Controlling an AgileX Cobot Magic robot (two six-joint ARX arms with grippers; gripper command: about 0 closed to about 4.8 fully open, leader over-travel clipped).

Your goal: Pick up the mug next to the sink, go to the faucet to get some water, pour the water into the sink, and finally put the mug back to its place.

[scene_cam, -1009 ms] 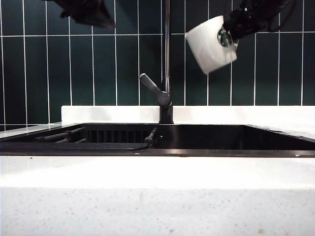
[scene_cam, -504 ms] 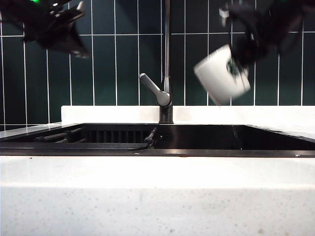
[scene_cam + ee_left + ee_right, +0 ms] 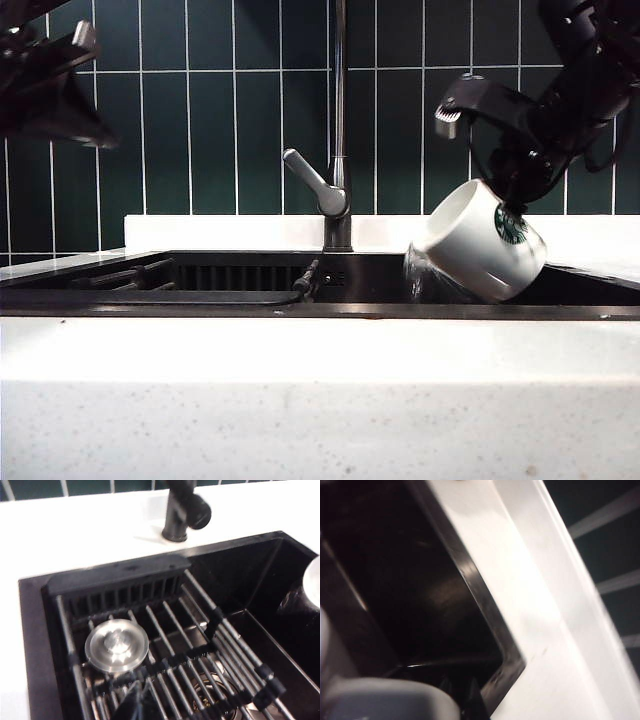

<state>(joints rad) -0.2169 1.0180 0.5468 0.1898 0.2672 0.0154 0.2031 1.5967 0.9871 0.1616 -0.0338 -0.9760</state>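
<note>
Mug tipped over the sink

Our right gripper holds the mug tilted, water spilling into the sink; our left gripper hangs high, apart.

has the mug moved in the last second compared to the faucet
Yes. The mug, held by the right pincer, has dropped from high beside the faucet pipe to the sink rim level, tipped with its mouth facing left, water spilling out.
</note>
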